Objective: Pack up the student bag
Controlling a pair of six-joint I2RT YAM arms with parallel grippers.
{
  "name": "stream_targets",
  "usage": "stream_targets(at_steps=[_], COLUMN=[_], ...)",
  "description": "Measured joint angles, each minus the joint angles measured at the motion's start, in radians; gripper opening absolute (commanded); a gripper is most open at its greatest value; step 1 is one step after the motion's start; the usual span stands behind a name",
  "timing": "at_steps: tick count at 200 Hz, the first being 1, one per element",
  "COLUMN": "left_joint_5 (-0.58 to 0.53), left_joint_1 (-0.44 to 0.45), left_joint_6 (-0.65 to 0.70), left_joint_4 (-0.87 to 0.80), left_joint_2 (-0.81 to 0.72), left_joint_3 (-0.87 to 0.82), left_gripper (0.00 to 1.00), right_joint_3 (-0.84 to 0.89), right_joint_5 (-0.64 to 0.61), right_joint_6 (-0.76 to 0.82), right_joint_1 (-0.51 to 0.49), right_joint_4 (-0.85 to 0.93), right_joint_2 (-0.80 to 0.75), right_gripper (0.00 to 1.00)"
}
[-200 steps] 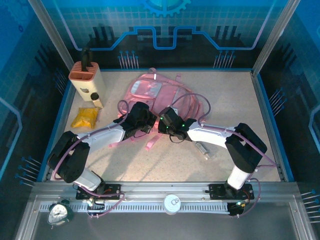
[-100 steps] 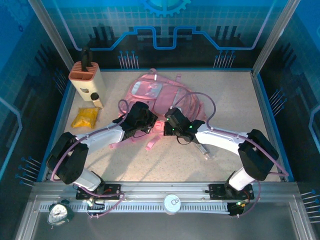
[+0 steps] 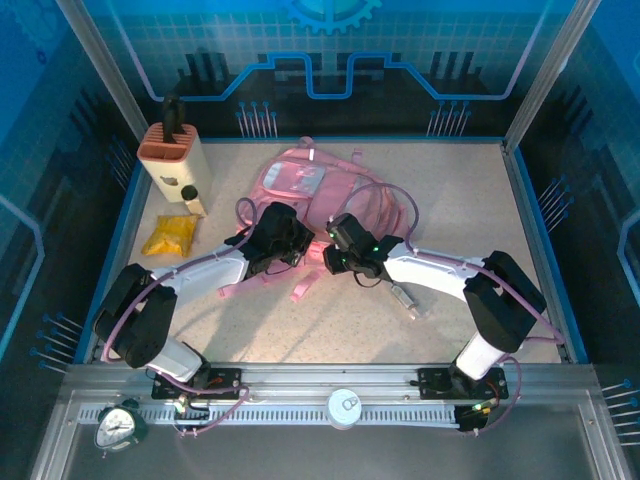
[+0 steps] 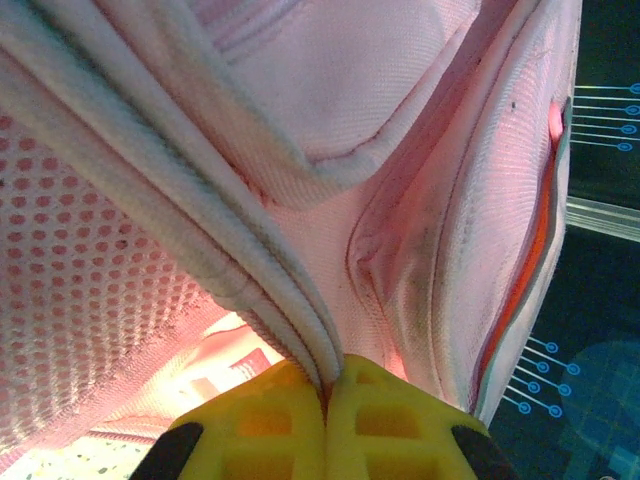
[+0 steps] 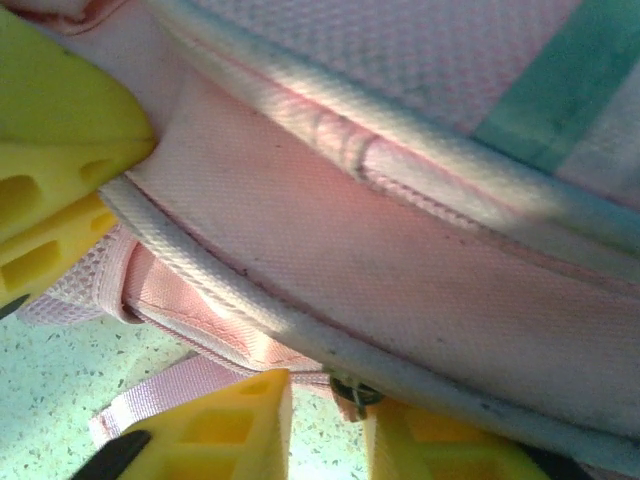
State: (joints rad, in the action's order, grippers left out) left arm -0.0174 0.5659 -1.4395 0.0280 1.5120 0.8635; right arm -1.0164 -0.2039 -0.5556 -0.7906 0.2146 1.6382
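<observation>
The student bag (image 3: 303,181), a soft pink backpack, lies at the back middle of the table with its near edge lifted. My left gripper (image 3: 299,251) is shut on the bag's white piped edge (image 4: 300,330), which is pinched between its yellow fingers (image 4: 270,420). My right gripper (image 3: 329,258) is open just beside it under the bag's lower seam. A small dark zipper pull (image 5: 352,393) hangs in the gap between the right gripper's fingers (image 5: 225,425). In the right wrist view the left gripper's yellow fingers (image 5: 55,150) show at the left, holding the fabric (image 5: 400,270).
A tan knife block (image 3: 172,150) stands at the back left with a small bottle (image 3: 191,199) beside it. A yellow packet (image 3: 168,236) lies left of the arms. A small metallic item (image 3: 406,298) lies by the right forearm. Loose pink straps (image 3: 305,287) trail toward the front.
The right arm's elbow swung out to the right and came partly back, and its gripper stayed close under the bag's edge. The left gripper has kept its hold.
</observation>
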Motion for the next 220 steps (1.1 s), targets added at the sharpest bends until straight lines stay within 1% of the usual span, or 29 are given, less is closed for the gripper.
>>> stream_targets(at_steps=[16,34,54,65,72,118,144,168,186,217,220], left_joint_5=[0.0,0.002,0.005,0.004,0.003,0.027,0.076,0.114,0.137,0.155,0.157], left_joint_1=[0.0,0.0,0.0,0.0,0.0,-0.013,-0.036,-0.05,-0.056,-0.065,-0.066], left_joint_6=[0.0,0.001,0.002,0.003,0.003,0.022,0.045,0.081,0.11,0.154,0.158], left_joint_4=[0.001,0.0,-0.003,-0.002,-0.003,0.001,-0.003,-0.019,-0.025,-0.047,-0.05], left_joint_2=[0.002,0.01,0.012,0.012,0.012,0.012,0.012,0.012,0.012,0.013,0.013], left_joint_3=[0.0,0.005,0.011,0.015,0.016,0.023,0.023,0.023,0.025,0.038,0.039], left_gripper=[0.0,0.0,0.0,0.0,0.0,0.0,0.0,0.0,0.0,0.0,0.0], right_joint_3=[0.0,0.0,0.0,0.001,0.005,0.048,0.105,0.167,0.172,0.169,0.167], right_joint_5=[0.002,-0.009,-0.048,-0.071,-0.087,-0.156,-0.163,-0.13,-0.087,-0.028,-0.024], right_joint_6=[-0.005,-0.015,-0.027,-0.022,-0.019,0.013,0.028,0.052,0.078,0.146,0.151], right_joint_1=[0.0,0.0,-0.001,-0.001,-0.001,-0.001,0.013,0.061,0.092,0.116,0.117], right_joint_4=[-0.01,-0.019,-0.022,-0.025,-0.026,-0.026,-0.021,-0.017,-0.005,-0.001,0.001], right_joint_2=[0.009,0.027,0.034,0.03,0.025,-0.058,-0.126,-0.185,-0.193,-0.19,-0.188], right_gripper=[0.33,0.29,0.21,0.13,0.09,0.0,0.0,0.0,0.0,0.0,0.02])
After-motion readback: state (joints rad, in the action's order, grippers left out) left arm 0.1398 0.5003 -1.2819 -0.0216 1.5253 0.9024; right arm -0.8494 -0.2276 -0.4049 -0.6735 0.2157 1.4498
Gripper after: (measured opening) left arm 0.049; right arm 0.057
